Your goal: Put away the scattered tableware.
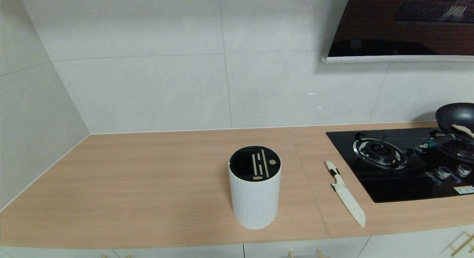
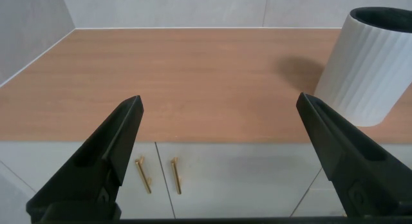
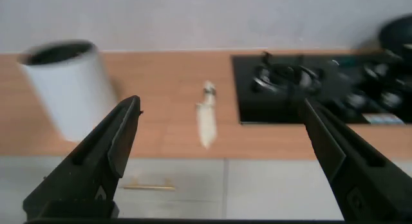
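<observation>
Knife [image 1: 345, 193] lies handle-far, dead ahead of the right jaws, which gape empty, as do the left jaws.

a wooden countertop [image 1: 148, 184] runs under a grey tiled wall [image 1: 148, 83]. at its three o'clock end lies a black gas hob [image 1: 392, 187]. a dark frying pan [image 1: 453, 115] sits on the hob's right burner, with knobs [image 1: 443, 172] at six o'clock of the pan. a range hood [image 1: 400, 28] hangs at one o'clock.
</observation>
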